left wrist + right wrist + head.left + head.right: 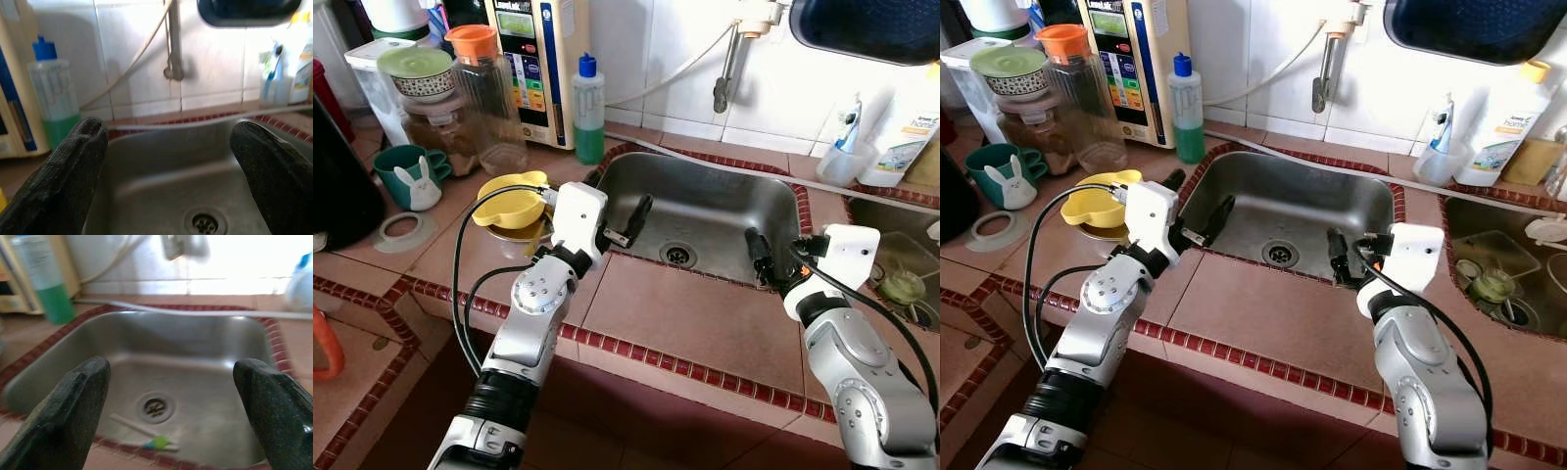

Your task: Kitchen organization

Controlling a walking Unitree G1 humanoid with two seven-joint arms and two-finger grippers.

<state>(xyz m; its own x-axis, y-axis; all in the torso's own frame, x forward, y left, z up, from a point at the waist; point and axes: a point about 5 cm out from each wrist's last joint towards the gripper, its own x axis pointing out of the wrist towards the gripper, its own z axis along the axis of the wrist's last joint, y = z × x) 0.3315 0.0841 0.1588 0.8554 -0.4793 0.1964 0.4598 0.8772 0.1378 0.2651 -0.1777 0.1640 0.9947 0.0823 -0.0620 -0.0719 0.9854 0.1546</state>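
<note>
Steel sink (705, 211) at frame centre, toothbrush (146, 436) near drain. Yellow bowl (512, 206) and green soap bottle (588, 108) left. Left end effector (628, 223) and right end effector (762, 257) spread wide, empty, at sink's front rim.

Red-brown tiles edged in darker red are covering the counter (705, 323) around the steel-grey sink (705, 201). A yellow bowl (512, 204) is gleaming near a teal mug (401, 168). Green liquid is filling the blue-capped bottle (588, 108). What may be a green-tipped white brush (146, 435) is lying blurred.
</note>
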